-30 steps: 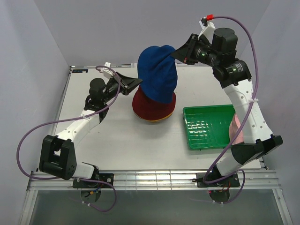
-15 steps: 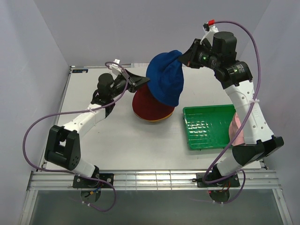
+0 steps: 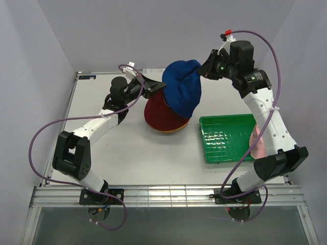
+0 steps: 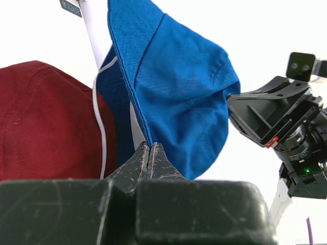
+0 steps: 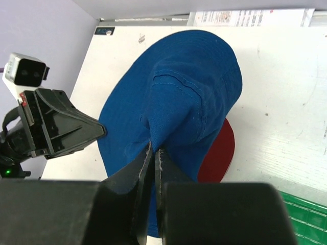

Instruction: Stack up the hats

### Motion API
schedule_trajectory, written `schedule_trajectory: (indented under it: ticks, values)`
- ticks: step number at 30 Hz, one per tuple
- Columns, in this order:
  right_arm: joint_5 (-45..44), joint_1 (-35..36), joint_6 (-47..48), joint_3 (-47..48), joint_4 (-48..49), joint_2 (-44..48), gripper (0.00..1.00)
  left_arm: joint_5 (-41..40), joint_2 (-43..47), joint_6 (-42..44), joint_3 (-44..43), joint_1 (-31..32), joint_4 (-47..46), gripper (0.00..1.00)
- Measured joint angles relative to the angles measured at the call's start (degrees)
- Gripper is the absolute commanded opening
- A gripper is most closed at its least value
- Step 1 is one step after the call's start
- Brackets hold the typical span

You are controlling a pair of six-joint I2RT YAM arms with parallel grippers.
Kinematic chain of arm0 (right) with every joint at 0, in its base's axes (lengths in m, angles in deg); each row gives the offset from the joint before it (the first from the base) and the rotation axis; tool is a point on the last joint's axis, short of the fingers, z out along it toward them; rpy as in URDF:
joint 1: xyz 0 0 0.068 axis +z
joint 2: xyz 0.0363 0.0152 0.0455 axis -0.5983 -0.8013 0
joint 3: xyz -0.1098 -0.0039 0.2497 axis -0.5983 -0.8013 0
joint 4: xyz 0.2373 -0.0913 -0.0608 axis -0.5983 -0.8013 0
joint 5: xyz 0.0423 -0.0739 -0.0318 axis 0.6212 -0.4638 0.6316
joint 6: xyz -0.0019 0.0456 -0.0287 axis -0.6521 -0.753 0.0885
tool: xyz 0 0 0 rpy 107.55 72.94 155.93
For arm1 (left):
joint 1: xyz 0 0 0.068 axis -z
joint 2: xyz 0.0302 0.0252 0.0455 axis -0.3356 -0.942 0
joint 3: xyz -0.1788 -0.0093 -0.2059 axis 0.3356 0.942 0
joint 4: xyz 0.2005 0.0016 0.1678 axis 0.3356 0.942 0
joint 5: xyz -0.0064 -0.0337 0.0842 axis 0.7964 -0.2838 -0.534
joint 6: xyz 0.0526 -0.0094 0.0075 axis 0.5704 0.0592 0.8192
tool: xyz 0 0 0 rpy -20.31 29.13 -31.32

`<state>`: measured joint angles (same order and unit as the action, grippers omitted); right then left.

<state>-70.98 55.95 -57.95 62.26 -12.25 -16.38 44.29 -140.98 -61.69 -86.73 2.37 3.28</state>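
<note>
The blue hat (image 3: 183, 92) hangs in the air over the middle of the tabletop (image 3: 117, 148), lifted between the two arms. Its crown points up and to the right, and its brim falls down to the left. Directly under it the dark red hat (image 3: 158, 116) lies flat on the tabletop; the lower part of the blue hat covers the right side of the red one in the top view.

The left gripper (image 3: 161, 88) has its jaws pressed together on the brim edge of the blue hat (image 4: 179, 92), with the red hat (image 4: 46, 122) just beside it. The right gripper (image 3: 201, 72) pinches a fold of the crown (image 5: 189, 97), its jaws closed tight on the cloth.

To the right of the hats, a little apart, stands the green tray (image 3: 227, 137).
</note>
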Motion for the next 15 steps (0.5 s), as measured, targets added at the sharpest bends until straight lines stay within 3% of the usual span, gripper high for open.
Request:
schedule_trajectory:
  ticks: [15]
  values:
    - [7.72, 0.07, -2.49, -6.84, 8.48, -0.07, 0.08, 0.96, 3.74, 0.87, 6.16, -5.62, 0.52, 0.00]
